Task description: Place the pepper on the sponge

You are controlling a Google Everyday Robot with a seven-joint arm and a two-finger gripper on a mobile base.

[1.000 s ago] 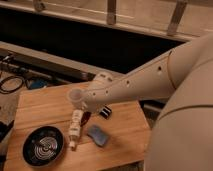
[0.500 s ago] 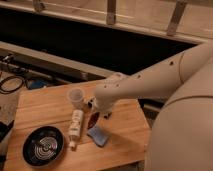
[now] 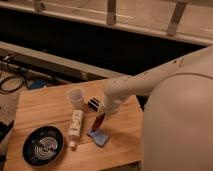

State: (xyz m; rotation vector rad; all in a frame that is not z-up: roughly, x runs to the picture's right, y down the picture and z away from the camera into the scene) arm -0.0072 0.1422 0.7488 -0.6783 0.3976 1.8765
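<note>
The dark-red pepper hangs point-down just above the blue sponge, which lies flat on the wooden table near its front right. My gripper sits at the end of the white arm, right above the pepper's upper end, shut on it. The pepper's tip is close to the sponge's top edge; I cannot tell whether they touch.
A white tube-shaped bottle lies left of the sponge. A translucent cup stands behind it, and a small black block sits beside the gripper. A dark round plate rests front left. Cables lie left of the table.
The arm has swung right and down, away from the cup, bringing the pepper over the sponge. The cup now stands uncovered.
</note>
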